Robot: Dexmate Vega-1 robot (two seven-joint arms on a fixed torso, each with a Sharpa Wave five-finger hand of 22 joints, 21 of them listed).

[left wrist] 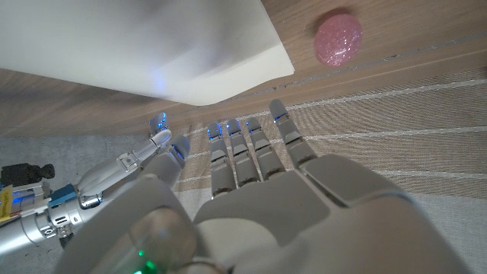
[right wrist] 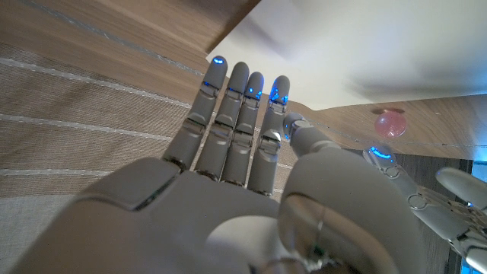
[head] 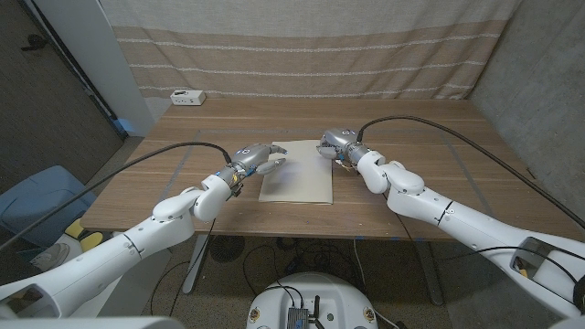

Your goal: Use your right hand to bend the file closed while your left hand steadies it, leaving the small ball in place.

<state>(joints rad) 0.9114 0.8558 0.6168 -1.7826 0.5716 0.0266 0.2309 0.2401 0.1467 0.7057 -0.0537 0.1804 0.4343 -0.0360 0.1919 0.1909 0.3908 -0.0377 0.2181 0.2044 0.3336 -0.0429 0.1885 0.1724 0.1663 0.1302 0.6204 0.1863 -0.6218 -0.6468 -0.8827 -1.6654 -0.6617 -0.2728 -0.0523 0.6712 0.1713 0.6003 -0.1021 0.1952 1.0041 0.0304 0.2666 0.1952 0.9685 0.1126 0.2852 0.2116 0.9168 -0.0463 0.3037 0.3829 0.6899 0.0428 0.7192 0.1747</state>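
Left hand (left wrist: 251,205): closest to its wrist camera, fingers straight and slightly apart, holding nothing; in the head view (head: 254,160) it sits just left of centre, fingertips at the file's left edge, though I can't tell if they touch it.
Right hand (right wrist: 251,190): fingers extended side by side with the thumb off to one side, holding nothing; in the head view (head: 340,146) it is at the file's upper right corner, right of centre.
File (head: 297,172): cream sheet lying flat and closed at the middle of the frame, between the two hands; its rounded corner shows pale in the left wrist view (left wrist: 205,53) just beyond the fingertips.
Small ball (left wrist: 338,38): pink and glittery, resting on the wood just beside the file's corner, apart from it; in the right wrist view (right wrist: 389,122) it appears as a pink blob on the tabletop past the thumb.
Table (head: 430,174): wooden planks, bearing everything.
White box (head: 188,96): small, at the table's far left corner, upper left of the frame, well apart from the file.
Curtain (head: 302,46): striped beige cloth hanging behind the table across the top.
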